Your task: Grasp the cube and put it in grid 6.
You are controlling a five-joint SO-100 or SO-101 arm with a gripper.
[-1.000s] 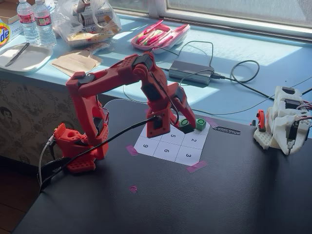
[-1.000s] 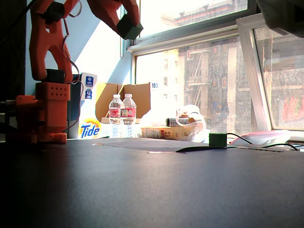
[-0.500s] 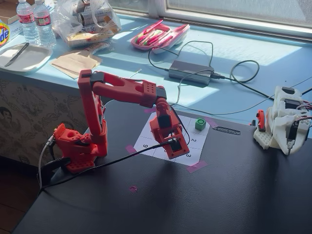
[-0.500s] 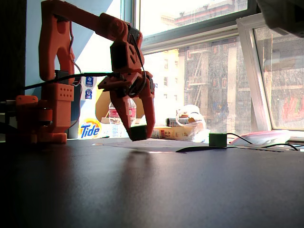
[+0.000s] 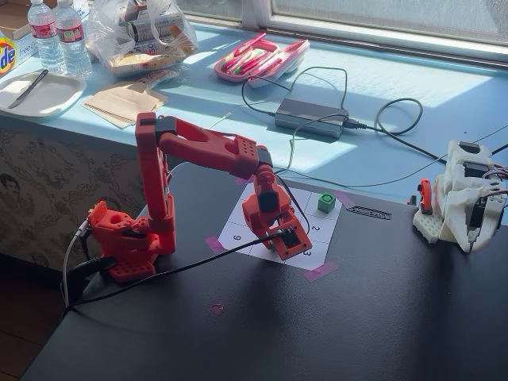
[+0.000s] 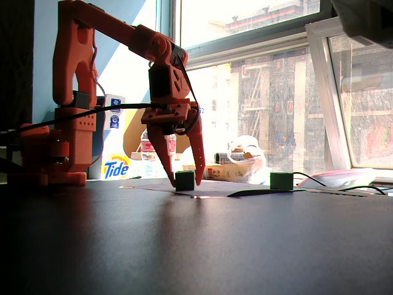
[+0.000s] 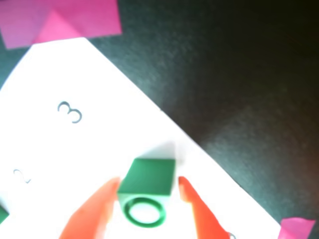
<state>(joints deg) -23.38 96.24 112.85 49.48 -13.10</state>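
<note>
Vivid-green cube [image 7: 147, 185], ring-marked face, on white sheet — pincer [image 7: 148, 209] spread, straddling it

The paper sheet [image 5: 317, 230] shows printed numbers: 2, 3 and 9 in a fixed view, 3 and 2 in the wrist view. "Tide" stands on a box [image 6: 116, 167] behind the arm.
</note>
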